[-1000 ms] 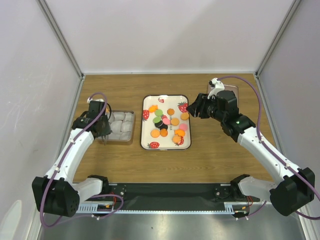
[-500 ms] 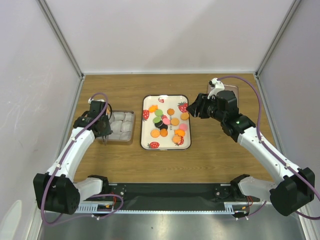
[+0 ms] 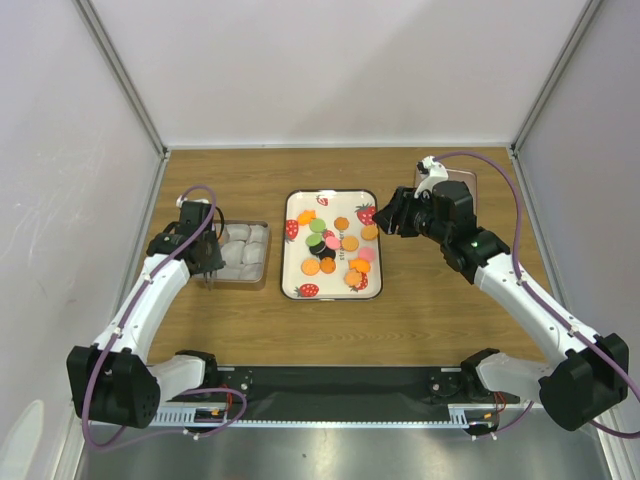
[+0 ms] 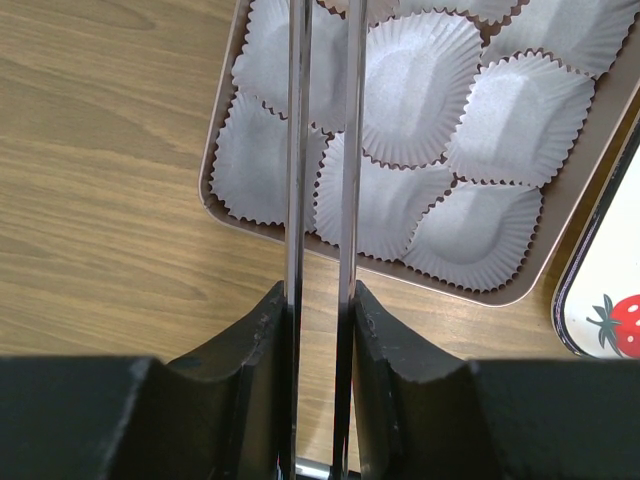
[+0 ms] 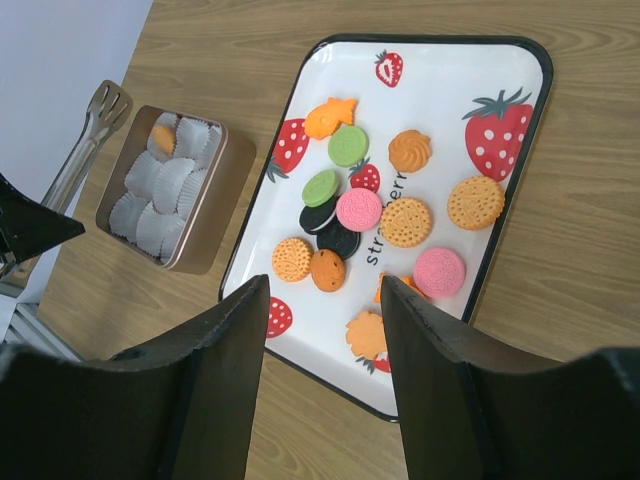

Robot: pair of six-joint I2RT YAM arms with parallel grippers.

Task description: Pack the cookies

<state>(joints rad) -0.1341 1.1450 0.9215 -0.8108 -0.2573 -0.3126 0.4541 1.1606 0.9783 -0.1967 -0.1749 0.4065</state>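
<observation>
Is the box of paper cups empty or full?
Almost empty: one orange cookie sits in a corner of the box; the other paper cups in view hold nothing.

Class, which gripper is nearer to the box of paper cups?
Left. The left gripper sits just beside the box, its tongs reaching over it. The right gripper hovers at the tray's opposite side, well away.

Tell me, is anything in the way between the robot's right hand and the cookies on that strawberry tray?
Nothing visible is. The right hand hangs open near the right edge of the tray, and the cookies lie uncovered on it, with nothing between them and the open fingers.
</observation>
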